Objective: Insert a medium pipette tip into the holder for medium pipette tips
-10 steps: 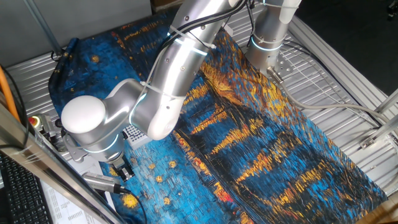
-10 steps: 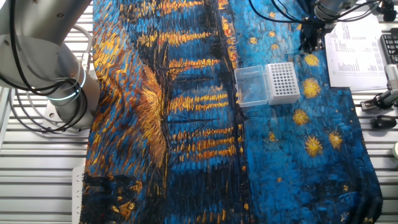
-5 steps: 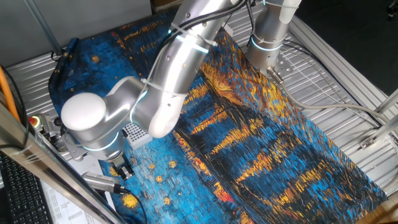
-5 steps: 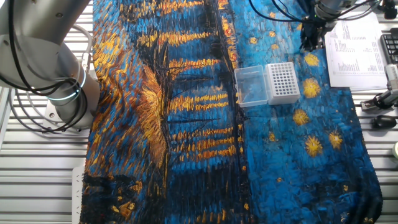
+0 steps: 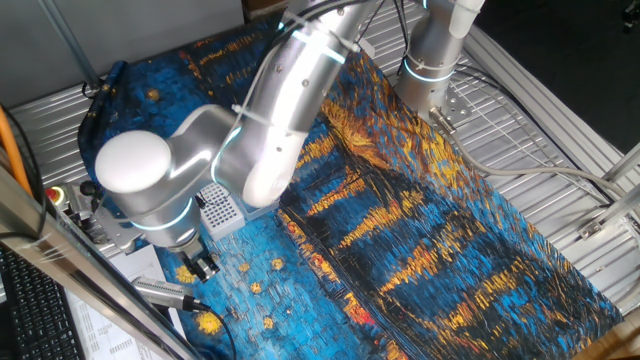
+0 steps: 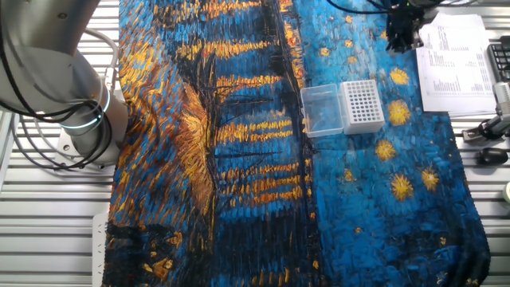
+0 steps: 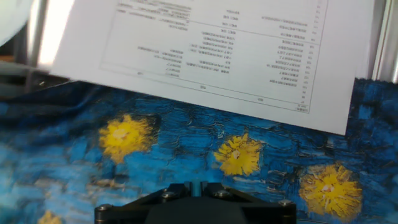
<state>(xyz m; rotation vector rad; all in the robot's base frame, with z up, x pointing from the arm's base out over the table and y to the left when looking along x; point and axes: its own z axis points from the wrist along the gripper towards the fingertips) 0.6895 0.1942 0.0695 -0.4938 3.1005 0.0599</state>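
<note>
Table (image 6: 48,239) is slatted metal, most of it under a blue/orange starry-night cloth (image 6: 239,159). Arm (image 5: 270,130) reaches from its base at one edge across the cloth to the opposite edge, wrist bent down.

Printed sheet (image 6: 454,64) lies at that far edge, partly over the cloth; hand view shows its lower edge (image 7: 211,56) crossing the cloth just above a row of yellow stars.

Clear plastic box (image 6: 321,110) sits on the blue part of the cloth, touching the holder for medium pipette tips (image 6: 362,105), the white block with a hole grid on top, upright. In the fixed view from the arm side the holder (image 5: 220,208) is partly hidden behind the wrist.

Gripper (image 6: 398,32) hangs over the cloth next to the sheet edge, apart from the holder, on its side away from the clear box. Jaws: nearly closed, fingertips out of the hand view. No pipette tip resolvable between them.
</note>
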